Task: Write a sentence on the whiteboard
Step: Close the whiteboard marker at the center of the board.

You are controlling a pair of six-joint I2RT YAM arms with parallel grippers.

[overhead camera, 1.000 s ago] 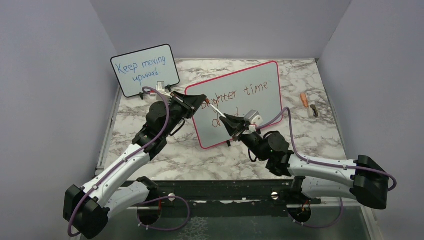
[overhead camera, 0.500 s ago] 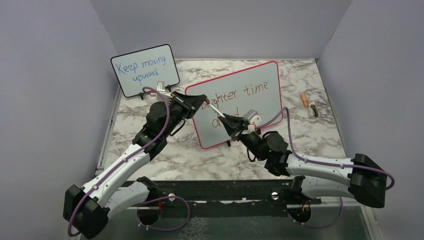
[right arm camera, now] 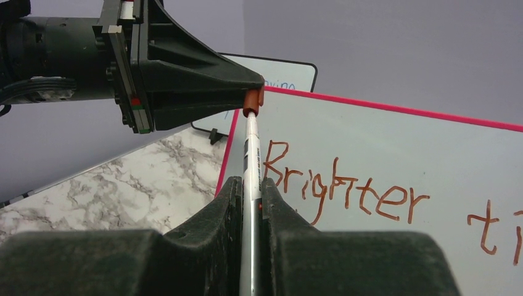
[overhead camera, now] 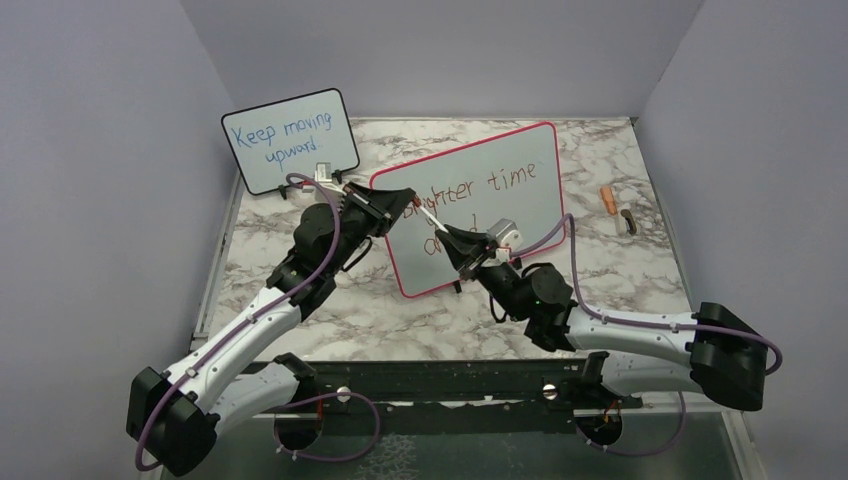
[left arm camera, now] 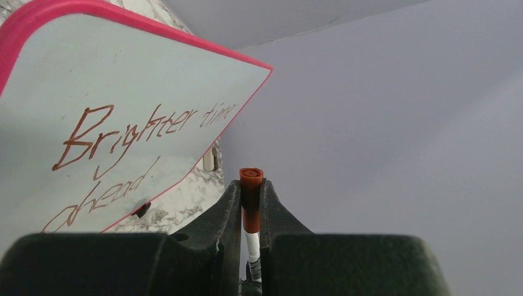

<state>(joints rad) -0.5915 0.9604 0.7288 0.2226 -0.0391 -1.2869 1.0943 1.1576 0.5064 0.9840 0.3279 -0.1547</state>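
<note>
The red-pink framed whiteboard point(overhead camera: 525, 205) stands tilted at the middle back, with the reddish-brown sentence point(overhead camera: 470, 195) "Brighter time ahead." on it. A white marker point(overhead camera: 428, 215) with a reddish-brown cap spans between both grippers in front of the board's left part. My left gripper point(overhead camera: 408, 198) is shut on the capped end point(left arm camera: 251, 182). My right gripper point(overhead camera: 447, 232) is shut on the marker's white barrel point(right arm camera: 250, 148). The sentence shows in the left wrist view point(left arm camera: 142, 126) and partly in the right wrist view point(right arm camera: 345, 185). The right gripper hides part of "ahead" from above.
A smaller black-framed board point(overhead camera: 290, 140) with blue writing stands at the back left. A small orange piece point(overhead camera: 607, 199) and a dark piece point(overhead camera: 628, 221) lie on the marble table right of the whiteboard. Purple walls close in on three sides.
The right arm's elbow and base link have shifted slightly to the left. Both grippers stay shut on the marker in nearly the same spot.
</note>
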